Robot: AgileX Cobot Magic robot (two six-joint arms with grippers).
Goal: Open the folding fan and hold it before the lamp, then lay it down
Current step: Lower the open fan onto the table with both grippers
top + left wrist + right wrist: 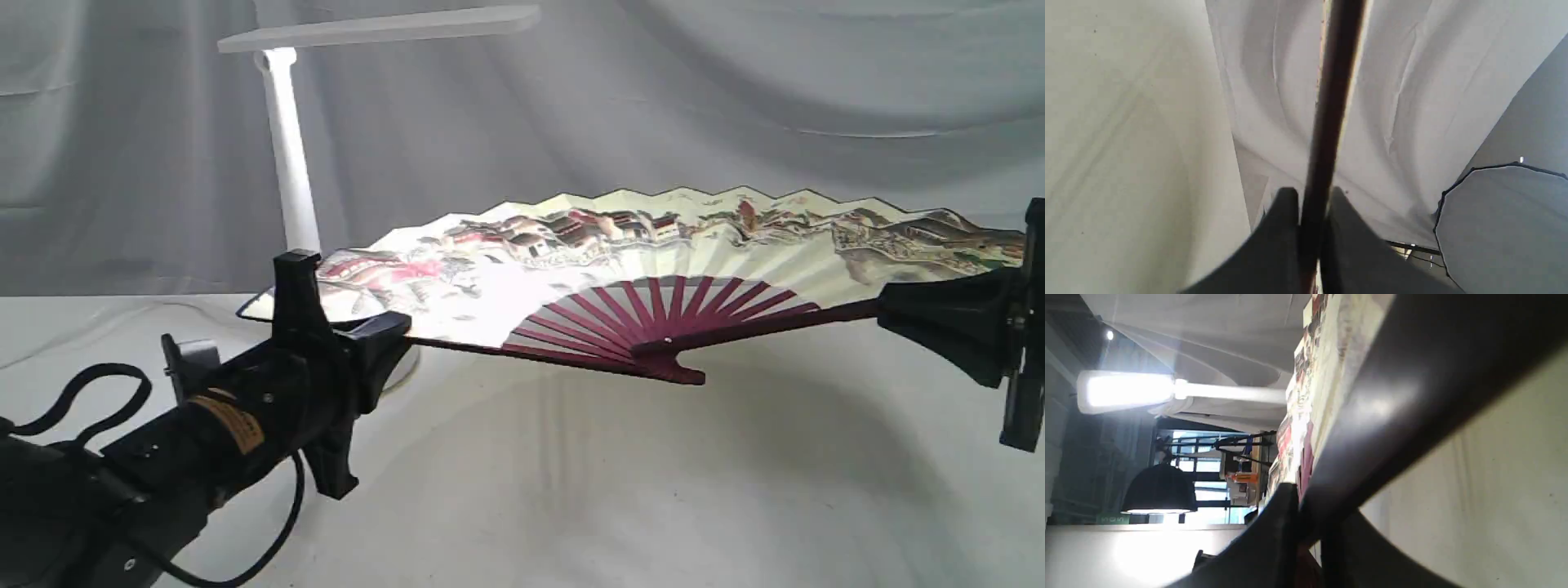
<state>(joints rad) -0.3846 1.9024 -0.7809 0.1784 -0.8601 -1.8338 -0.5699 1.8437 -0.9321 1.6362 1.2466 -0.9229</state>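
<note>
Exterior view: the folding fan [653, 245] lies spread, nearly flat, across mid-frame above the table [571, 506], long axis left to right. The left gripper [385, 333], lower left, and the right gripper [888, 307], at the right edge, each clench one end of it. The lamp [290, 155] stands behind, upper left.

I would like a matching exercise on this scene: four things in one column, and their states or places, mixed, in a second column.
1 folding fan
2 lamp
3 left end effector
4 table

A stands upright behind the fan
B shut on the fan
C spread open, held in the air
D carries the fan's shadow

Pairs: 1-C, 2-A, 3-B, 4-D.
</note>
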